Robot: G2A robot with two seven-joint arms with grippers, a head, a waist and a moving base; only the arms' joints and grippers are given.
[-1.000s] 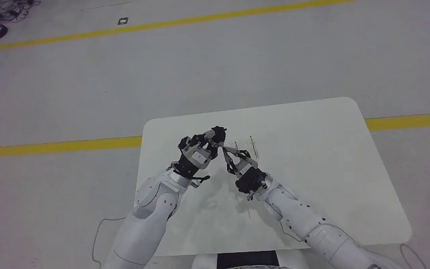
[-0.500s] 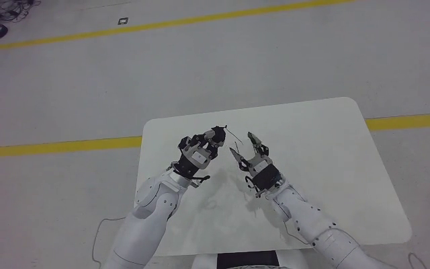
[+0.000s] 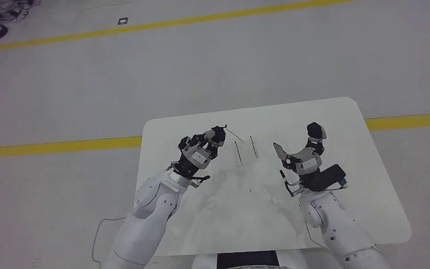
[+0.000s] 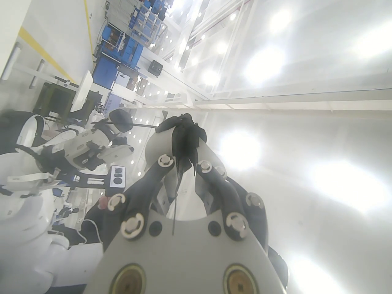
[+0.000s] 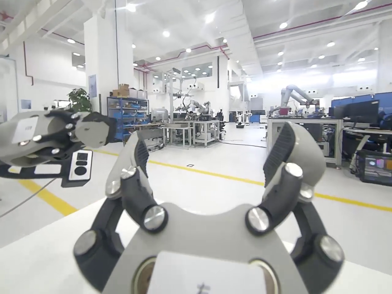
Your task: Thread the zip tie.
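Bright overhead glare, soft shadows

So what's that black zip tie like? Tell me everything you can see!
The zip tie is a thin black strip, plastic by its look. The left gripper has its fingers shut on it, above the white table. One skinny end pokes past the fingertips; the other runs back between the fingers. The open right gripper is well apart from it. Whether it is threaded, I cannot tell.
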